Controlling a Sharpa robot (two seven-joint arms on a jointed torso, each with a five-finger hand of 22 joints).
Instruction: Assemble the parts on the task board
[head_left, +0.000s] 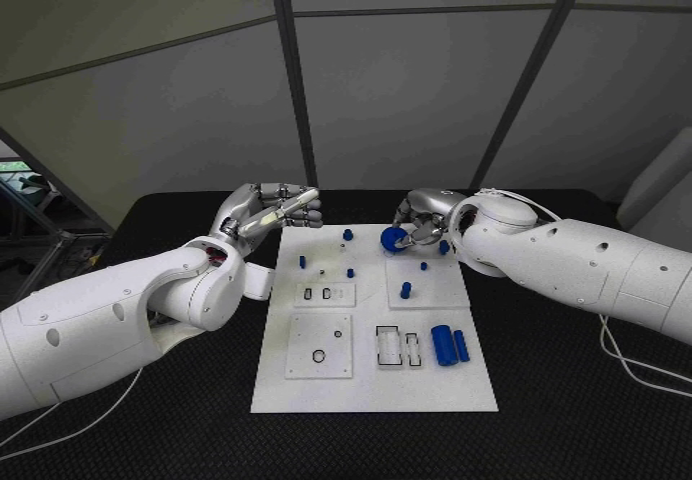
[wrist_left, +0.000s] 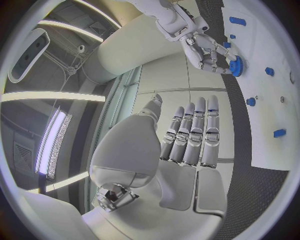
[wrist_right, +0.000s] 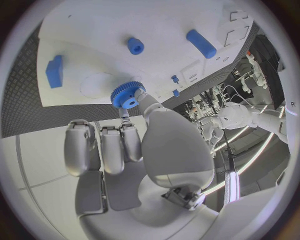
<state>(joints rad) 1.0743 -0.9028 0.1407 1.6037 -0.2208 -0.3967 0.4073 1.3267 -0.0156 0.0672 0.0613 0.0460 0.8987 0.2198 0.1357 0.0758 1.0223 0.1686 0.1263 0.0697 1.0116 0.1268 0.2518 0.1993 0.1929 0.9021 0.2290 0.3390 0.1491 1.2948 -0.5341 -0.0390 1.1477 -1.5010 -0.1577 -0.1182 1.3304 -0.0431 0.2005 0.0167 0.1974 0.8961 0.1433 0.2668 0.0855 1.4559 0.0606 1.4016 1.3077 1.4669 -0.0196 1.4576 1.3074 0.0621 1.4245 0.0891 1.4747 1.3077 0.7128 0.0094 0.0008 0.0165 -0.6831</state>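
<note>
Black desk (head_left: 577, 420) carrying white task board (head_left: 375, 385) | I'm seeing right hand (head_left: 421, 228) pinching blue gear (head_left: 394, 238) at board's 12 o'clock | left hand (head_left: 271, 212) hovering empty, fingers straight.

Left hand (head_left: 268, 213) flat (right hand (head_left: 420, 226) pinching)

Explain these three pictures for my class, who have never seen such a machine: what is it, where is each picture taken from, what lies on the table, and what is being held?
It is a robot with two white arms ending in silver hands. One picture looks down from its head; the two round ones come from cameras at its wrists. On the black table lies a white task board carrying small blue parts, such as two cylinders lying side by side. The right hand pinches a blue toothed gear over the board's far end. The left hand holds nothing, its fingers straight.
</note>
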